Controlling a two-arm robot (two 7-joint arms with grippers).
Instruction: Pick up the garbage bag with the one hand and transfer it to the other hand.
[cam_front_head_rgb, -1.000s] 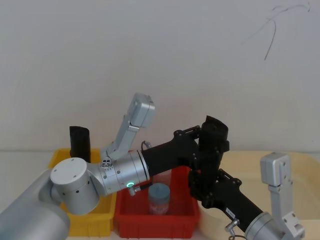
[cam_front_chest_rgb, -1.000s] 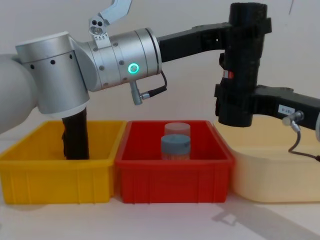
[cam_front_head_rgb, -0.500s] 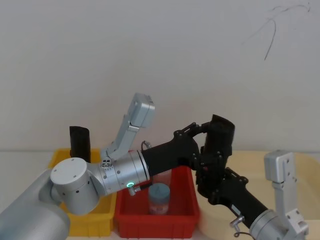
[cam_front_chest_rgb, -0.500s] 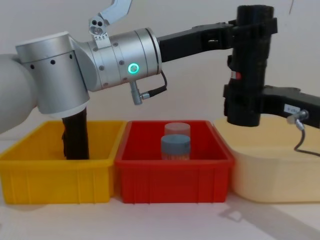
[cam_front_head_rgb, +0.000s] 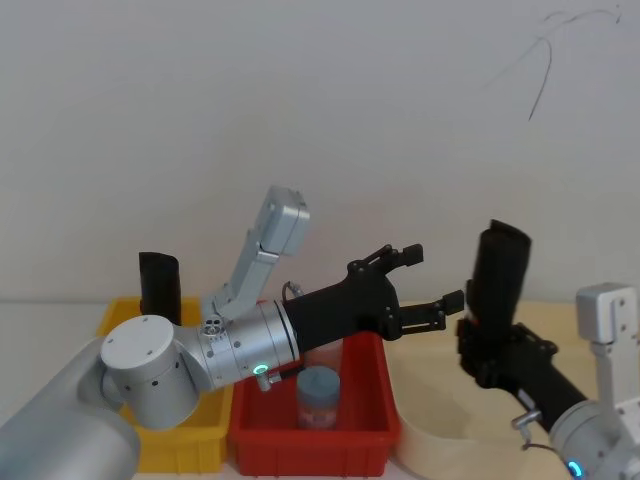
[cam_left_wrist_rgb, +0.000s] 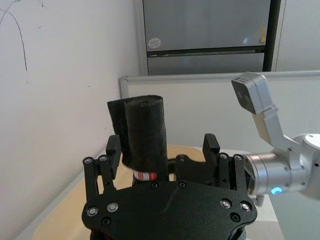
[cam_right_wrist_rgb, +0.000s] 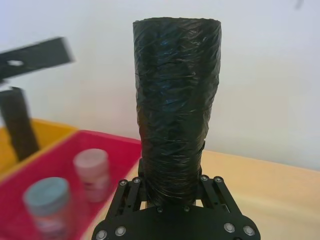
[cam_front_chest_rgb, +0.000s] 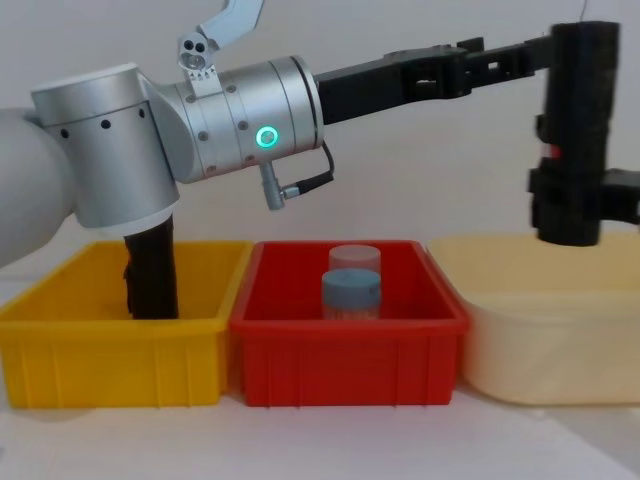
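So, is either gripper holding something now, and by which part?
The right gripper holds the garbage bag upright by its lower part, below the red-and-white mark. The left gripper is open, apart from it, holding nothing.

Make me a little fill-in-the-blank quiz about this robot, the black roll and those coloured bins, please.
1. The wrinkled black cylindrical garbage bag roll is gripped by the black two-finger pincer of the robot's ___ arm.
2. The black two-finger left pincer is ___, with nothing in it.
3. The red plastic bin holds ___ lidded jars.
4. A second black roll stands in the leftmost plastic bin, coloured ___.

Missing words: right; open; two; yellow.
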